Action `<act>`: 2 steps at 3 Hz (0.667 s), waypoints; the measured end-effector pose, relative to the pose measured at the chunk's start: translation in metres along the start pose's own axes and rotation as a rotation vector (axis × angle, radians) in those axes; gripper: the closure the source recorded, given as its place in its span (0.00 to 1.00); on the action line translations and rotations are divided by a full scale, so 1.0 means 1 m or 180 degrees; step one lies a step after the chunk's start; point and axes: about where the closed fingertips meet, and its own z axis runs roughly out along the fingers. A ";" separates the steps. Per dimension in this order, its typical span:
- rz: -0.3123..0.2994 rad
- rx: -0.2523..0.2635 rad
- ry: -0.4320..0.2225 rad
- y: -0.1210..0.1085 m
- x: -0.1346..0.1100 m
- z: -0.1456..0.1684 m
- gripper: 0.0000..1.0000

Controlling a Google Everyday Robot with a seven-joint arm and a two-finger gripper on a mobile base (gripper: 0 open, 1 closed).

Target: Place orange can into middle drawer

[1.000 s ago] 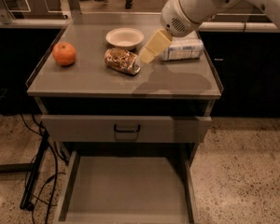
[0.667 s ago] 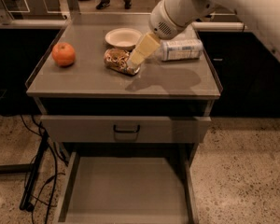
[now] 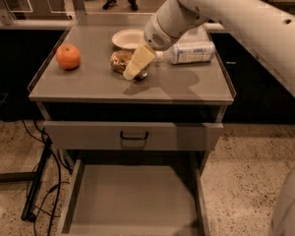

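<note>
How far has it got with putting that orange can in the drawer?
Done: the middle drawer stands pulled out below. In hand: the gripper is coming down above the orange can, which sits on the cabinet top, not lifted. Left: picking the can up and setting it in the drawer.

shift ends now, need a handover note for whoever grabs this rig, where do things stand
Gripper: open above the orange can on the cabinet top; no grasp confirmed.
Orange can: on the cabinet top, between the orange fruit and the plastic bottle, in front of the white bowl.
Middle drawer: pulled open, nothing in it.
Done: drawer open, arm above can.
Left: grasp, lift, lower into drawer, release.
</note>
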 end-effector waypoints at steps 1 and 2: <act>0.0055 -0.0063 0.0054 0.002 0.004 0.025 0.00; 0.0136 0.0016 -0.0025 0.011 0.001 0.020 0.00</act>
